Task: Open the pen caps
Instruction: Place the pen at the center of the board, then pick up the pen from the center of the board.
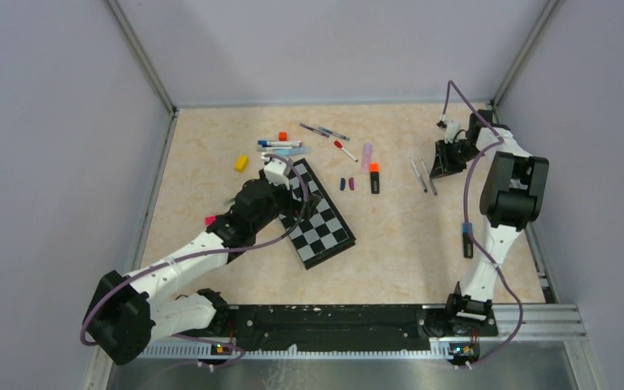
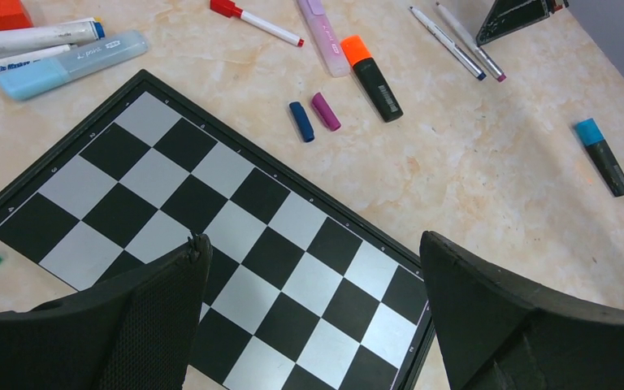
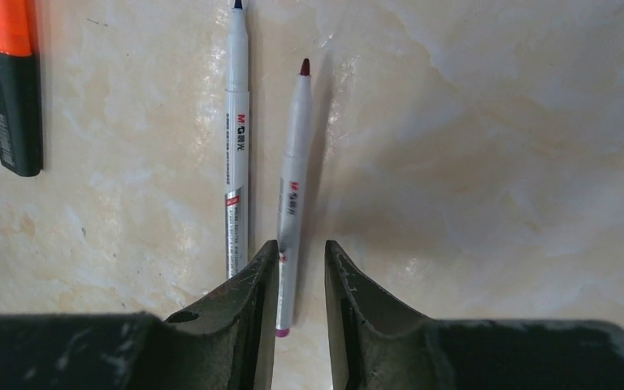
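Left claw [image 2: 313, 238] gapes wide over the black-and-white chequered board [image 2: 130, 171]. Right claw [image 3: 301, 244] stands narrowly parted — straddling the slim grey red-tipped pen [image 3: 292, 162].

Beige marbled table [image 1: 398, 260]: chessboard [image 1: 318, 219] centre-left; markers [image 1: 280, 146] + red cube [image 1: 283, 136] far; yellow block [image 1: 241, 163] far left; two loose pen caps [image 2: 301, 121] mid; two thin pens [image 3: 237, 138] right.

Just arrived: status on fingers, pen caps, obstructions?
Left fingers wide open above chessboard. Right fingers parted, straddling red-tipped pen. Blue cap, purple cap off; orange highlighter capped. No obstruction.
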Controlling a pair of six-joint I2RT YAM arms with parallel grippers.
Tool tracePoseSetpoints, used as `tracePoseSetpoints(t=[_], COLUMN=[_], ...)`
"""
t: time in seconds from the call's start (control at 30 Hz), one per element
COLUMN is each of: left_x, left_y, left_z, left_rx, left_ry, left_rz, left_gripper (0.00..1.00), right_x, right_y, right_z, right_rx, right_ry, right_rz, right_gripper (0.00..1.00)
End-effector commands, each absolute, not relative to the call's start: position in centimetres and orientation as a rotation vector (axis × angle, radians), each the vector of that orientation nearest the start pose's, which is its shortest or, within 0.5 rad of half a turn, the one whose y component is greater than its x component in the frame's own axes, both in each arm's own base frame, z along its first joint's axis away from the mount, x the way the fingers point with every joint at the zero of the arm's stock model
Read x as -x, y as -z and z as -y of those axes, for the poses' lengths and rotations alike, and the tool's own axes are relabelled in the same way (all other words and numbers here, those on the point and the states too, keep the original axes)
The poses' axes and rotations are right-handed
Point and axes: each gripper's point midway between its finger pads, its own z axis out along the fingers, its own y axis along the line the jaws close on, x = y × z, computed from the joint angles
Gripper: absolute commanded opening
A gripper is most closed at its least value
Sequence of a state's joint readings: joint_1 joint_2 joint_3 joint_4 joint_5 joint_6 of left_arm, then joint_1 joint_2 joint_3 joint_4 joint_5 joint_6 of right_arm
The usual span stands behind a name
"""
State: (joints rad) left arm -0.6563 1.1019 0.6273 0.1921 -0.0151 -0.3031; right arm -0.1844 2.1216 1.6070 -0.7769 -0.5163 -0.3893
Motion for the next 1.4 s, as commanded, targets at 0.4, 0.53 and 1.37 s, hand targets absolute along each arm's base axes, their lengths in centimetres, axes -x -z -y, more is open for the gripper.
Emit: tracePoseSetpoints(t=[0.4, 0.53, 1.37], left_x=[-27.5, -26.8, -25.0], left_y=[-21.7, -22.0, -23.9], left_z=[23.8, 24.3, 26.8], left_rx=[-0.332, -0.336, -0.107], left_ry=[0.754, 0.810, 1.180], left_rz=[-1.774, -1.771, -1.827], left_gripper=[0.99, 0.99, 0.99], right_x=[-41.4, -38.7, -30.5], right_y=[-9.8, -11.4, -14.2], right_z=[-0.1, -0.8, -3.2], right_rx=[0.411, 0.450, 0.440], right_ry=[-0.506, -0.489, -0.407], right_rz=[-2.515, -2.456, -2.113], right_gripper=[0.30, 0.30, 0.81])
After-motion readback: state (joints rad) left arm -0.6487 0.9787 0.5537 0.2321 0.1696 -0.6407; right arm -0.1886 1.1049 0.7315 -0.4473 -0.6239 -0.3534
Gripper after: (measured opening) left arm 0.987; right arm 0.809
